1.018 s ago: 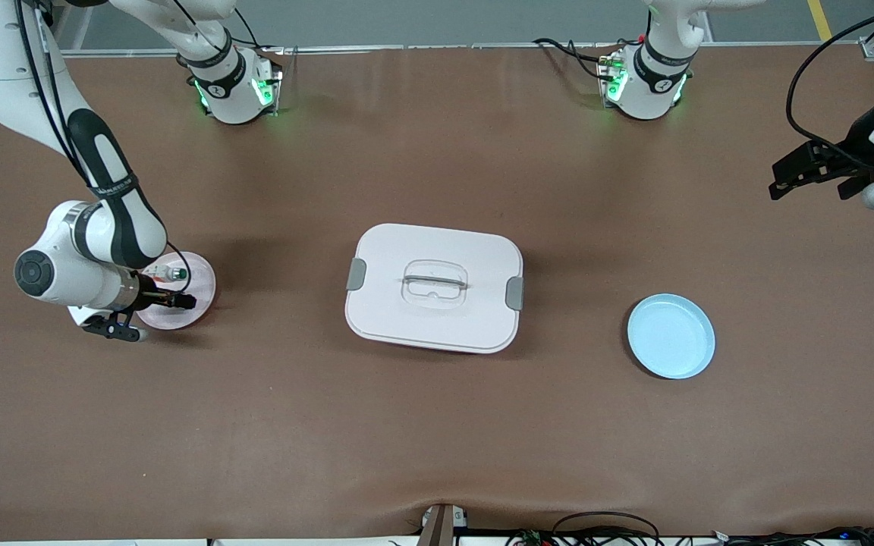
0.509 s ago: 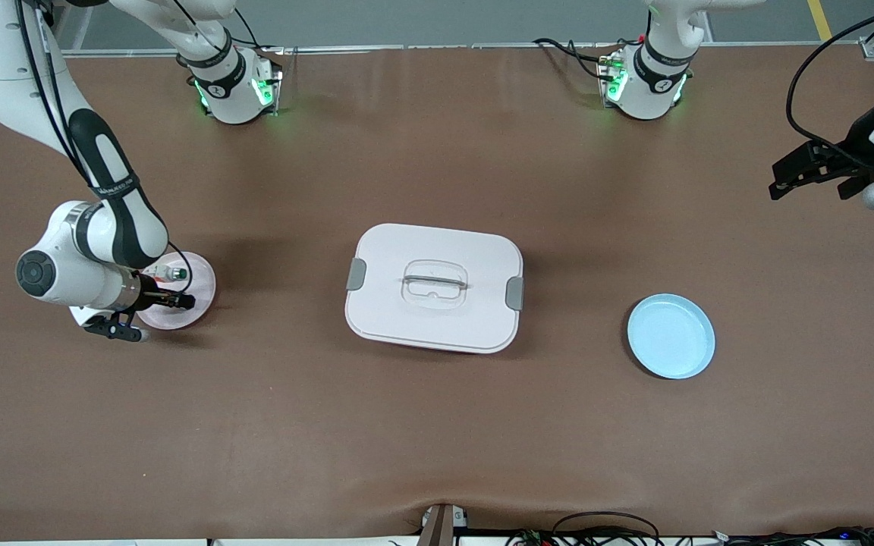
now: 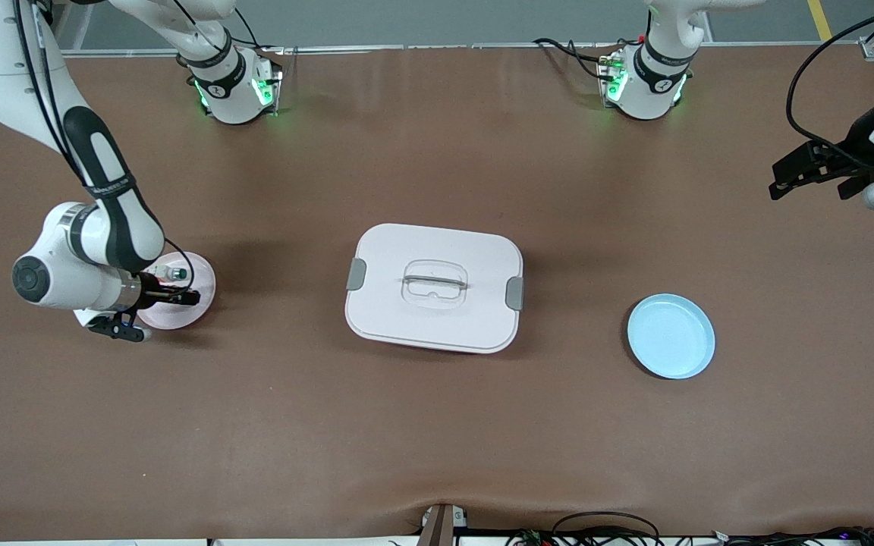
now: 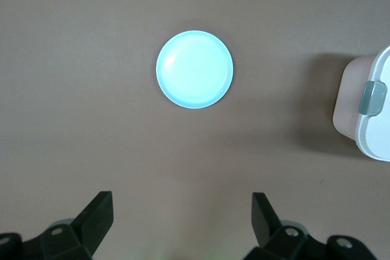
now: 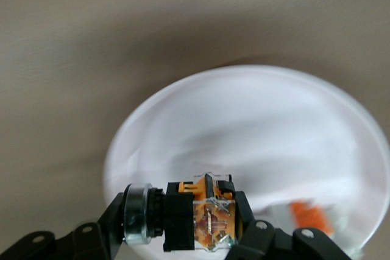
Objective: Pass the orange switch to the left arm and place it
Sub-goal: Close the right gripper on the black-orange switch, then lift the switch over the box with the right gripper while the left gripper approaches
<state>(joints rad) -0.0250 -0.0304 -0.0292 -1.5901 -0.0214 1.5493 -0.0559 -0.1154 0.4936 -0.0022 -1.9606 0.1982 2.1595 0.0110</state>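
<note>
My right gripper (image 3: 181, 297) is low over the pink plate (image 3: 202, 307) at the right arm's end of the table. In the right wrist view it (image 5: 183, 220) is shut on the orange switch (image 5: 198, 211), which lies sideways between the fingers: black and orange body, metal ring at one end. The plate (image 5: 256, 120) shows just beneath it. The white box (image 3: 434, 287) with grey latches stands mid-table. My left gripper (image 3: 812, 173) waits in the air, open and empty, at the left arm's end; the left wrist view shows its spread fingers (image 4: 97, 217).
A white switch with a green cap (image 3: 177, 271) stands on the pink plate beside my right gripper. A light blue plate (image 3: 671, 336) lies between the box and the left arm's end; it also shows in the left wrist view (image 4: 195, 69), with a box corner (image 4: 372, 111).
The right arm's wrist has shifted slightly over the pink plate, and its gripper has just closed on the switch. The left arm has not moved.
</note>
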